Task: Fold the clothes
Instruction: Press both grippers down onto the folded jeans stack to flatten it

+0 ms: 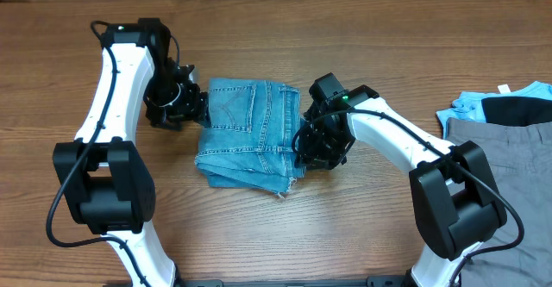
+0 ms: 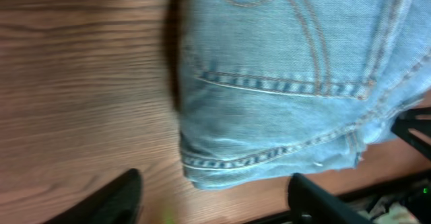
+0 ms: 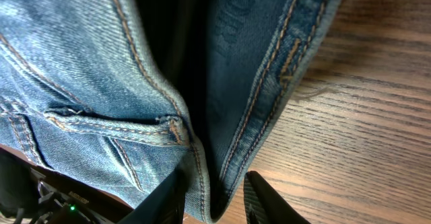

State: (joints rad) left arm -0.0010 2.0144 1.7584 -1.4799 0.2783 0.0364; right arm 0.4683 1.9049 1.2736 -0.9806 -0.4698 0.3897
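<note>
on the table (image 1: 259, 20), seemingly one jeans pair (image 1: 250, 132)

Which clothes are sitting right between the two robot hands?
The folded light blue denim jeans. The grey trousers, the black garment and the pale-blue garment lie piled far off to the right.

Wood-grain bench (image 1: 259, 28), bearing folded light blue jeans (image 1: 246, 132) at its middle; at the right edge, grey trousers (image 1: 509, 162), black garment (image 1: 517, 108) and pale-blue garment (image 1: 470, 106) just behind.
</note>
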